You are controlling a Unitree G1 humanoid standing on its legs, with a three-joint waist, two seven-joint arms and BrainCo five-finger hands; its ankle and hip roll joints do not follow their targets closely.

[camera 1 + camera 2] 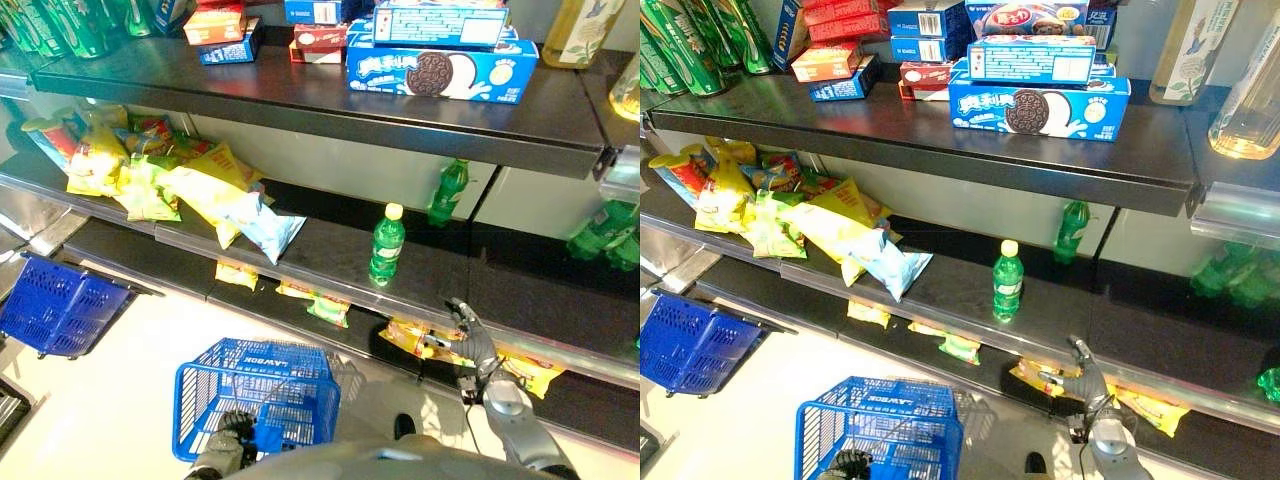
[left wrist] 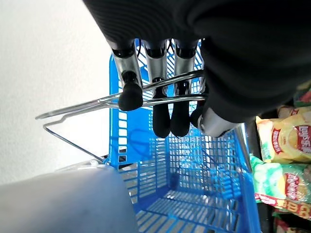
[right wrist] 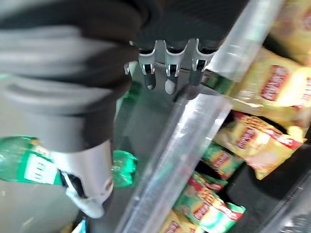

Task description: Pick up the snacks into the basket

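My left hand (image 1: 228,432) is low at the front, its fingers (image 2: 160,114) curled round the metal handle (image 2: 92,103) of a blue wire basket (image 1: 250,356) that hangs over the pale floor. My right hand (image 1: 478,345) reaches with straight fingers (image 3: 169,83) over the front edge of the middle shelf (image 1: 330,262), holding nothing. Just under that edge lie yellow snack bags (image 1: 415,340) on the bottom shelf, close to the hand (image 3: 277,87). More chip bags (image 1: 150,175) are piled at the left of the middle shelf.
A green bottle (image 1: 387,245) stands on the middle shelf left of my right hand, and further bottles (image 1: 610,235) lie at the right. Cookie boxes (image 1: 440,70) stand on the top shelf. A second blue basket (image 1: 55,305) sits on the floor at the left.
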